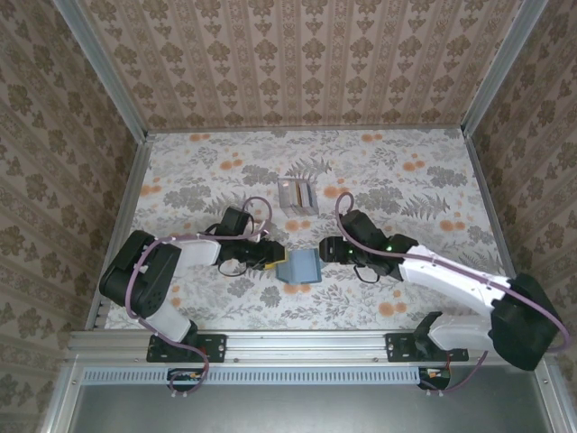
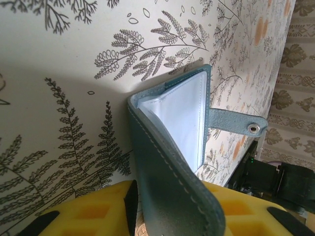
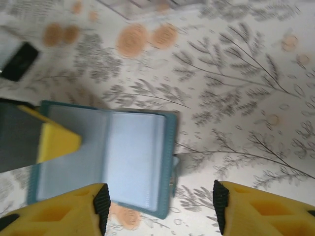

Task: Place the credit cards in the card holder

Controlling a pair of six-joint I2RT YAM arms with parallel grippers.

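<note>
The card holder (image 1: 302, 268) lies open on the floral table, teal outside with pale blue pockets (image 3: 130, 157) inside. My left gripper (image 1: 274, 262) is shut on its left cover (image 2: 167, 162), which runs up between the yellow fingers (image 2: 93, 214); the snap tab (image 2: 246, 127) sticks out at the far side. My right gripper (image 1: 327, 249) hovers open just right of the holder, its jaws (image 3: 160, 207) wide apart over the holder's right edge and holding nothing. The credit cards (image 1: 300, 195) lie together farther back, pale grey with one orange.
The floral tablecloth (image 1: 406, 189) stretches out behind and to both sides. Patterned walls close in the back and sides. A metal rail (image 1: 297, 343) runs along the near edge by the arm bases. The left gripper's yellow finger (image 3: 54, 141) rests on the holder's left pocket.
</note>
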